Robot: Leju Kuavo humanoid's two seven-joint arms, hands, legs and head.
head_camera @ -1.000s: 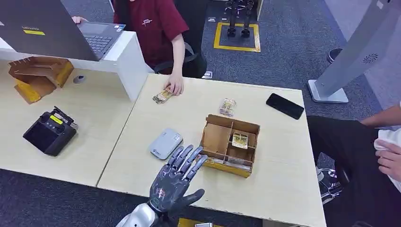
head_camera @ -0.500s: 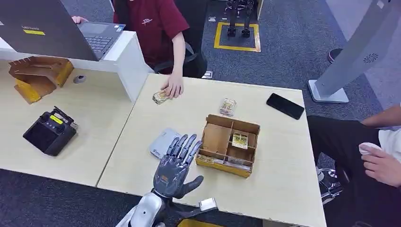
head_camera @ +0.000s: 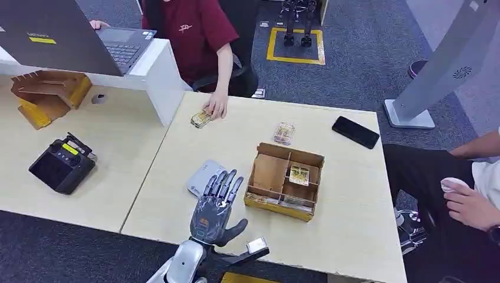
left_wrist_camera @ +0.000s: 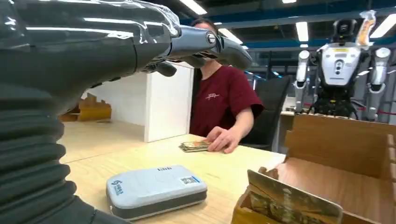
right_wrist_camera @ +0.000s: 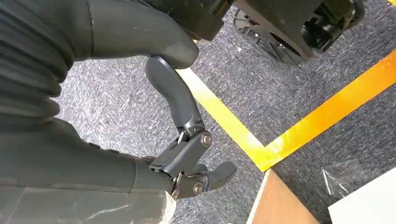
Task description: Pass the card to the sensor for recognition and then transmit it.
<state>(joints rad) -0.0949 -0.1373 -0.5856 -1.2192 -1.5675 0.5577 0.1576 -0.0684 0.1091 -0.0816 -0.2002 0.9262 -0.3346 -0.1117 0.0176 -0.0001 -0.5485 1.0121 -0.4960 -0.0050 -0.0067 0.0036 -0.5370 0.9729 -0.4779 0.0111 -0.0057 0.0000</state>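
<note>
From the head view, the left hand (head_camera: 216, 207) is seen above the near edge of the bench (head_camera: 354, 224), fingers spread and extended, nothing held, their tips over the near end of the grey sensor (head_camera: 204, 178). Just beside it stands a partitioned cardboard box (head_camera: 286, 180), with one card (head_camera: 299, 175) lying flat in a right-hand compartment and more cards stood on edge along its near wall. A further card (head_camera: 284, 133) lies on the bench beyond the box, and a black phone (head_camera: 355, 131) lies near the far right corner. A person in a red shirt (head_camera: 197, 29) rests a hand on a small stack of cards (head_camera: 201, 118) at the far edge.

From the left wrist view, the sensor (left_wrist_camera: 156, 190) is shown side-on with a printed label on top, apart from the box wall (left_wrist_camera: 343, 140); a card (left_wrist_camera: 293, 204) stands upright at the box's near edge.

In the right wrist view, the right hand (right_wrist_camera: 187, 154) hangs over grey carpet with a yellow floor line (right_wrist_camera: 299, 130), fingers curled in on nothing.
</note>
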